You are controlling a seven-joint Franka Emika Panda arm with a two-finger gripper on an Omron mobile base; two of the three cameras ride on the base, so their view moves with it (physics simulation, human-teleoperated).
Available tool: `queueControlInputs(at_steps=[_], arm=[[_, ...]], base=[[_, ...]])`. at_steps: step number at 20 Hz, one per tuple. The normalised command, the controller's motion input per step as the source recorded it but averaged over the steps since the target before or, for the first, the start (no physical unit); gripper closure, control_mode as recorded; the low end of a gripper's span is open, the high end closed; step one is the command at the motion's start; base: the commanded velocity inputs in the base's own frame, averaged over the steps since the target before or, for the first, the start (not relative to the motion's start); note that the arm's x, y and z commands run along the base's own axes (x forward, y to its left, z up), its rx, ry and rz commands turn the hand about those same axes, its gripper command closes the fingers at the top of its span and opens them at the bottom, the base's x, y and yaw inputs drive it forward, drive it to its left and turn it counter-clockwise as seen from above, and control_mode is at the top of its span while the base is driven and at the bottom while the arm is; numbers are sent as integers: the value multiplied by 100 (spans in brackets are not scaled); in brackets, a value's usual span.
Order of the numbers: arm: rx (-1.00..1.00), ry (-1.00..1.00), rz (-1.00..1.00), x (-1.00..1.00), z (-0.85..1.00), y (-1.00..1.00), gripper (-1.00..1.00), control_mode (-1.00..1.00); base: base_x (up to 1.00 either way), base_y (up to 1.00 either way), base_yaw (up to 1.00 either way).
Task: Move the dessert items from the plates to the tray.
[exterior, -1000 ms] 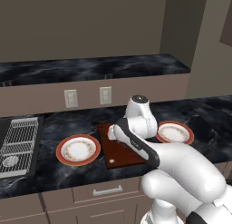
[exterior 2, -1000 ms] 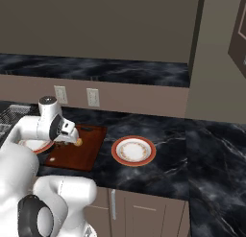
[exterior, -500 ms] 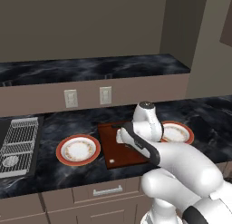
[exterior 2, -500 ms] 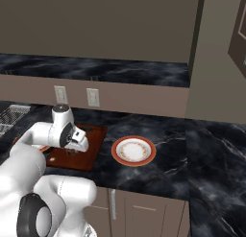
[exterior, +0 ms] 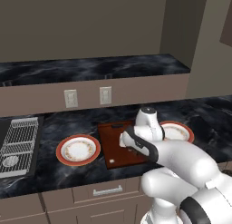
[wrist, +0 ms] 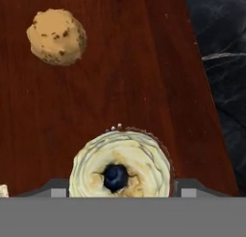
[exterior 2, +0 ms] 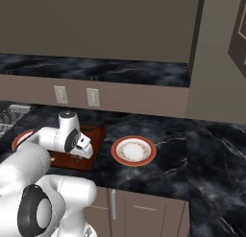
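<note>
The chocolate cupcake [wrist: 119, 171], pale frosting with a dark berry on top, sits between my gripper's [wrist: 120, 187] two fingertips, which press its sides, so the gripper is shut on it. Under it lies the reddish-brown tray [wrist: 139, 77], near the tray's right edge; whether the cupcake touches the wood I cannot tell. The tan pastry ball [wrist: 56, 36] rests on the tray further off. In the left base view my hand covers the tray's [exterior: 111, 148] right part, between the left plate [exterior: 78, 149] and the right plate [exterior: 180, 130]. Both plates look bare. The right plate [exterior 2: 133, 149] lies right of my gripper [exterior 2: 80, 153].
A grey metal rack [exterior: 20, 139] lies at the far left of the black marble counter [exterior: 59, 173]. Two wall outlets [exterior: 105, 95] sit on the backsplash behind the tray. A raised ledge runs along the back. The counter's front edge is just below the tray.
The arm has shifted slightly to the right over the tray. The jaws have kept the same width.
</note>
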Motion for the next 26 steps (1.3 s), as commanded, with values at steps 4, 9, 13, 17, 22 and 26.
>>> queueControlInputs(at_steps=[4, 9, 13, 17, 22, 26], arm=[[0, 1, 0, 0, -39, 0, 100, -100], [0, 1, 0, 0, -14, 0, -100, -100], [0, 0, 0, 0, 0, 0, -100, -100], [0, 0, 0, 0, 0, 0, -100, -100], [0, 0, 0, 0, 2, 0, -100, -100], [0, 0, 0, -1, 24, 0, -100, -100]], base=[[0, 0, 0], [0, 0, 0], [0, 0, 0], [0, 0, 0], [0, 0, 0], [0, 0, 0]])
